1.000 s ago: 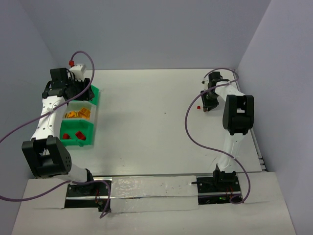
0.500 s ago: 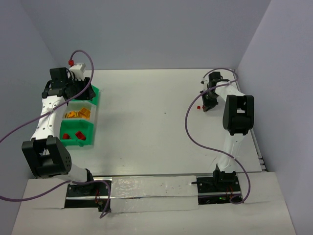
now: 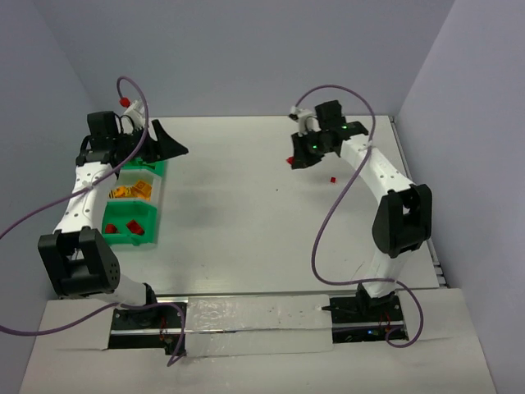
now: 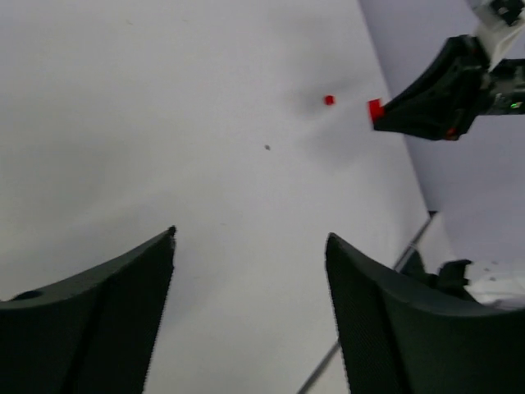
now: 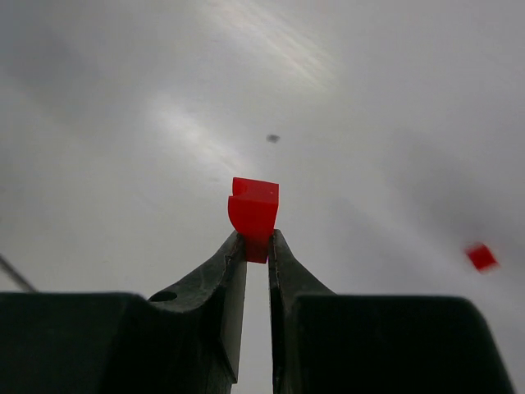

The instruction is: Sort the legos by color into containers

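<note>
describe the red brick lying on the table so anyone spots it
Go to the right half of the table, near the right gripper. The loose red brick lies alone on the surface; the other red brick is pinched in that gripper.

White table (image 3: 246, 230) — one dark speck (image 5: 273, 138)

No readable text, labels, brand names, numbers or signs seen in any of the three views.
</note>
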Controlling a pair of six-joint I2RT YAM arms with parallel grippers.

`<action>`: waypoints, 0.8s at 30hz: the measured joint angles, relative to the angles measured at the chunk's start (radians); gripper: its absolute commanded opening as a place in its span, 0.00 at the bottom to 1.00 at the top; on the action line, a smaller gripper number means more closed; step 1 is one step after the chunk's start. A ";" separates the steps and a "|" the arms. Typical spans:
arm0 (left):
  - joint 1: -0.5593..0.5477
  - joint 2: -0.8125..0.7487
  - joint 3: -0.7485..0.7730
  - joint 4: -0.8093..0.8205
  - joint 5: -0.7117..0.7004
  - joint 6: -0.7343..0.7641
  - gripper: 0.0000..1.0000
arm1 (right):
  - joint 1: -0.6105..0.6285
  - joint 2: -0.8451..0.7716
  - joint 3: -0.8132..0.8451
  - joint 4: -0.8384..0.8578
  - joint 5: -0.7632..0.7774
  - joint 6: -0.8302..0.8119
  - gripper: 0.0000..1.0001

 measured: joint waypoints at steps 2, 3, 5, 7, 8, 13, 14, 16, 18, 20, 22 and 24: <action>-0.020 0.000 -0.032 0.042 0.056 -0.065 0.90 | 0.092 -0.005 0.010 0.009 -0.042 0.014 0.00; -0.034 0.000 -0.050 0.060 0.080 -0.096 0.90 | 0.135 -0.005 0.014 0.013 -0.059 0.023 0.00; -0.063 0.000 -0.082 0.085 0.117 -0.142 0.91 | 0.209 -0.005 0.020 0.017 -0.089 0.037 0.00; -0.097 0.003 -0.110 0.105 0.149 -0.182 0.90 | 0.268 -0.003 0.042 0.011 -0.106 0.054 0.00; -0.114 0.005 -0.120 0.111 0.160 -0.197 0.90 | 0.291 0.000 0.058 0.013 -0.112 0.060 0.00; -0.191 0.020 -0.158 0.143 0.197 -0.252 0.86 | 0.382 0.010 0.141 0.023 -0.128 0.083 0.00; -0.200 0.021 -0.167 0.150 0.203 -0.263 0.84 | 0.395 0.013 0.152 0.026 -0.128 0.084 0.00; -0.214 0.023 -0.180 0.166 0.213 -0.282 0.83 | 0.417 0.020 0.165 0.029 -0.128 0.086 0.00; -0.224 0.027 -0.191 0.187 0.224 -0.303 0.81 | 0.435 0.028 0.169 0.029 -0.126 0.087 0.00; -0.232 0.031 -0.200 0.210 0.234 -0.326 0.79 | 0.449 0.039 0.170 0.028 -0.123 0.087 0.00; -0.239 0.032 -0.206 0.229 0.245 -0.346 0.76 | 0.459 0.048 0.170 0.028 -0.119 0.086 0.00; -0.247 0.033 -0.209 0.244 0.254 -0.360 0.73 | 0.467 0.054 0.170 0.027 -0.116 0.086 0.00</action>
